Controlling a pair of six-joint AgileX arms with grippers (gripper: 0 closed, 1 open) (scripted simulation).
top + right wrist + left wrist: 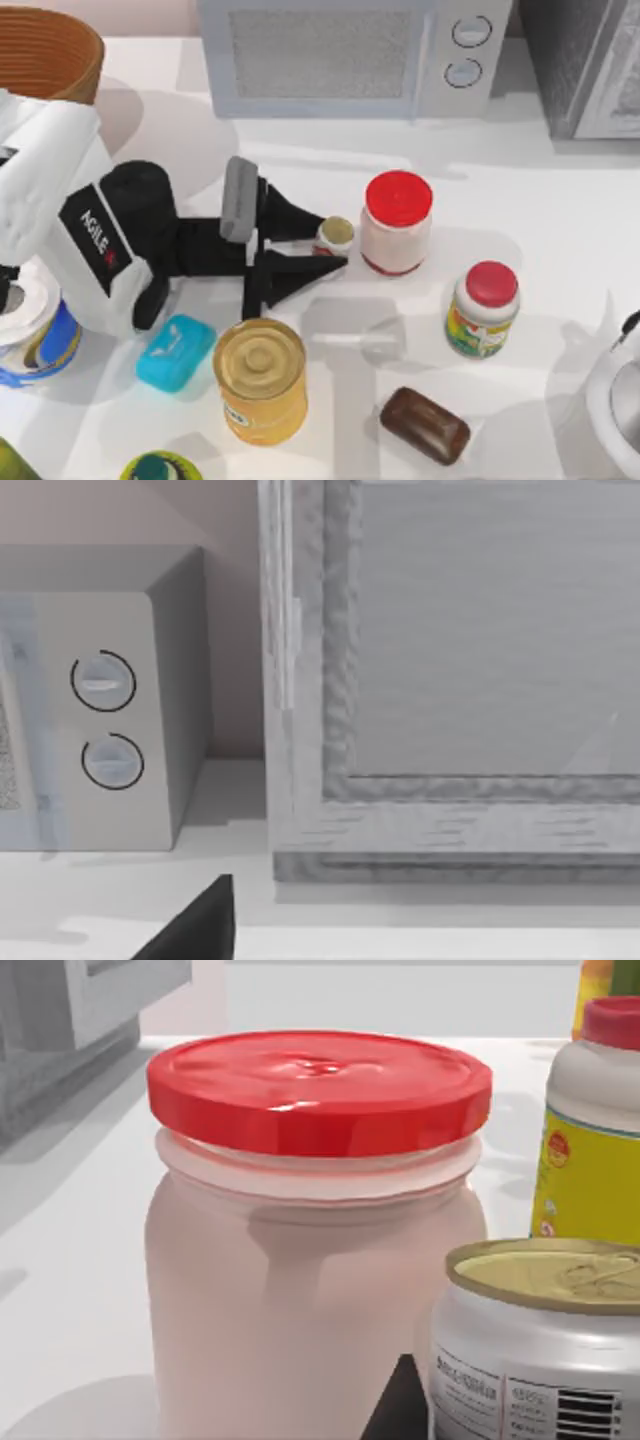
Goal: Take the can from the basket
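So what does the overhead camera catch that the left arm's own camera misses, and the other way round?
Overhead alone: the basket at the table's far left corner, the microwave, a big yellow tin, blue and brown soaps, and the left gripper around the can, out of the basket. Left wrist alone: the can's barcode label. Both: the can, the red-lidded jar beside it and the yellow-labelled bottle.

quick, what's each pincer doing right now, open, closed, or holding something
Left pincer: its fingers straddle the can on the table beside the red-lidded jar; whether they grip it cannot be told.
Right pincer: at the table's right edge; state cannot be told.
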